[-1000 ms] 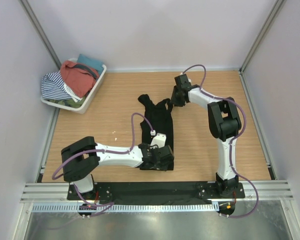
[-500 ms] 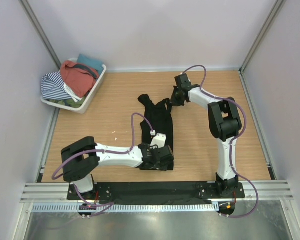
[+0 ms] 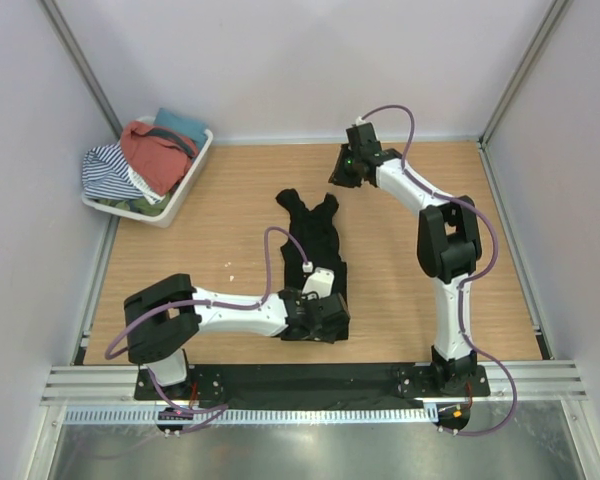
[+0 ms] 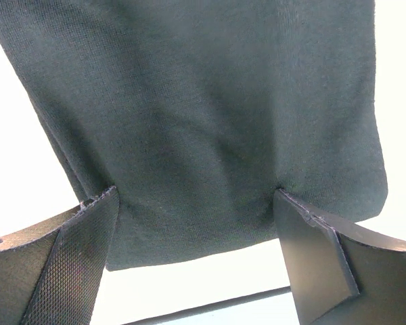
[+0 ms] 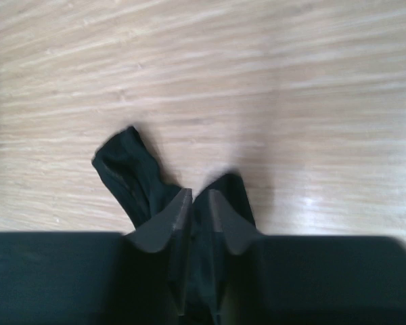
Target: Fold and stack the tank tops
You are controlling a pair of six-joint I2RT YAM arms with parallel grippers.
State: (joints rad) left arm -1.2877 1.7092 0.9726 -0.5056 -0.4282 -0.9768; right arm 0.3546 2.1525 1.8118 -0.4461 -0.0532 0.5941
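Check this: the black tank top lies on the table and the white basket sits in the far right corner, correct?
No: the top external view shows the white basket in the far left corner. The black tank top does lie on the table.

You had the tank top (image 3: 320, 245) in the middle of the table (image 3: 225, 235), the basket (image 3: 192, 176) behind it on the left.
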